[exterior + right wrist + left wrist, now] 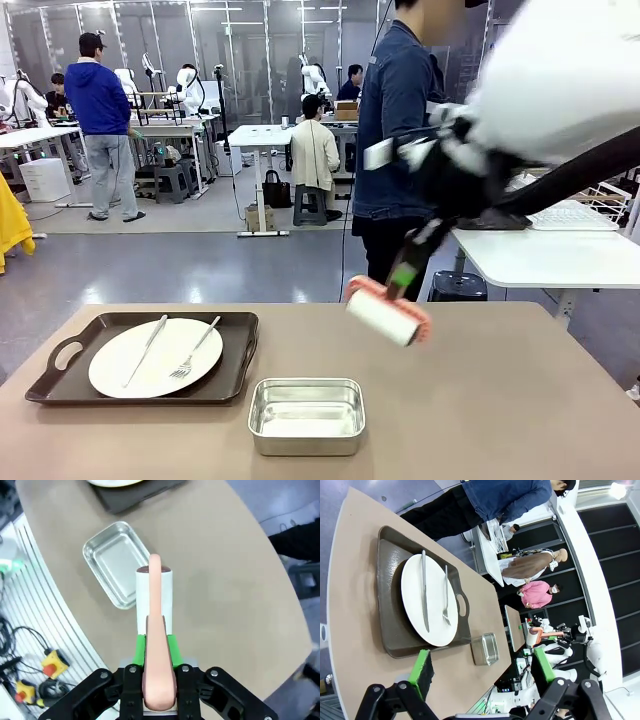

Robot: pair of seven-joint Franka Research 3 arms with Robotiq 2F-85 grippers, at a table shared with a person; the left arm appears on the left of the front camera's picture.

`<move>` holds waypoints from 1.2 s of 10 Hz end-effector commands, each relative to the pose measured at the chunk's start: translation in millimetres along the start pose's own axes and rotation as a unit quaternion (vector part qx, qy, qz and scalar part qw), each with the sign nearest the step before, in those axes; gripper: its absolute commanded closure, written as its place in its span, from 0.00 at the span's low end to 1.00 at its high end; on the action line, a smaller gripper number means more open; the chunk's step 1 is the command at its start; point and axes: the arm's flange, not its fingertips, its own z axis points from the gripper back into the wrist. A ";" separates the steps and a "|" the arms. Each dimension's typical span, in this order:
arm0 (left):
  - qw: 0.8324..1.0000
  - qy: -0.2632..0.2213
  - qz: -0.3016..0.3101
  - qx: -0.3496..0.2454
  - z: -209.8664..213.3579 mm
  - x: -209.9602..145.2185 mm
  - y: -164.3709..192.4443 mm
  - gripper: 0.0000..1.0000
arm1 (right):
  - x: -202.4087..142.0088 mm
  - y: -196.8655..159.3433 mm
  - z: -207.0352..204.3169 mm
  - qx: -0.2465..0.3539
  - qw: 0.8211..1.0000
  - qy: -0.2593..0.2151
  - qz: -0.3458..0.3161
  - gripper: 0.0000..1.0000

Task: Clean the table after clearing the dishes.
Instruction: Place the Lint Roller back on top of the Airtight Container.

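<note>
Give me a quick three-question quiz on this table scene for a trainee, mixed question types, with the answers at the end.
1. True or false: the right gripper is shut on the lint roller.
2. What lies on the plate? A: a spoon alone. B: a fork and a knife. C: nothing.
3. Fill in: the steel pan is ___ inside.
Key: 1 true; 2 B; 3 empty.

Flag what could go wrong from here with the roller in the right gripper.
Sweeping the lint roller, clamped in the right gripper, could knock the steel pan lying near it. The tray with plate, fork and knife sits uncleared, so that part of the table may go unwiped.
</note>
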 end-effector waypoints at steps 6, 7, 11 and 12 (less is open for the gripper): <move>1.000 0.004 -0.007 0.000 3.2 -2.4 -1.5 0.00 | 106.5 77.3 -97.1 -0.023 0.984 0.084 0.154 0.80; 1.000 0.004 -0.007 0.000 3.2 -2.4 -1.5 0.00 | 101.8 73.4 -90.7 -0.053 0.988 0.095 0.113 0.80; 1.000 0.004 -0.007 0.000 3.2 -2.4 -1.5 0.00 | 102.1 76.1 -104.1 -0.019 0.984 0.082 0.160 0.80; 1.000 0.004 -0.007 0.000 3.2 -2.4 -1.5 0.00 | 104.5 78.7 -119.2 0.019 0.979 0.082 0.185 0.80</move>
